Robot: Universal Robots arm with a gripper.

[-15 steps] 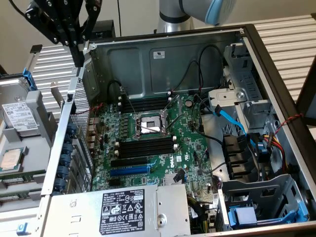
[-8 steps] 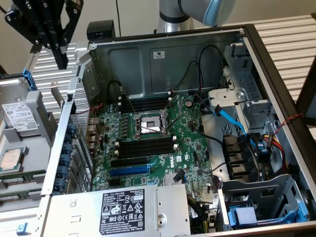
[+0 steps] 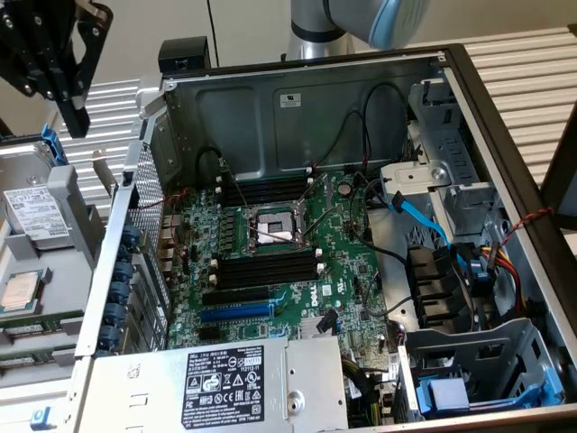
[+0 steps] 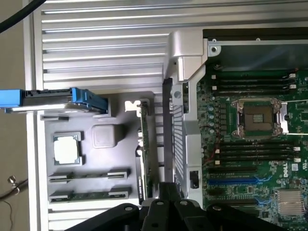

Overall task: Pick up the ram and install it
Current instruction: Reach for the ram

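Observation:
Two ram sticks lie on edge in the grey parts tray (image 4: 43, 125) outside the case. They are narrow green boards, one (image 4: 89, 175) beside the other (image 4: 91, 195), and they appear as thin green strips (image 3: 27, 336) at the exterior view's left edge. My black gripper (image 3: 72, 104) hangs high above that tray, apart from both sticks, and its dark linkage (image 4: 163, 211) reaches into the wrist view. The motherboard's black memory slots (image 3: 266, 266) with white end clips sit either side of the CPU socket (image 3: 270, 225) and look unfilled (image 4: 255, 151).
The tray also holds a loose CPU (image 4: 67, 148), a hard drive in a blue carrier (image 4: 57, 98) and an upright green card (image 4: 143, 139). The case's metal side wall (image 3: 126, 244) stands between tray and motherboard. Cables (image 3: 424, 221), a blue slot (image 3: 236, 312) and the power supply (image 3: 225, 383) crowd the case.

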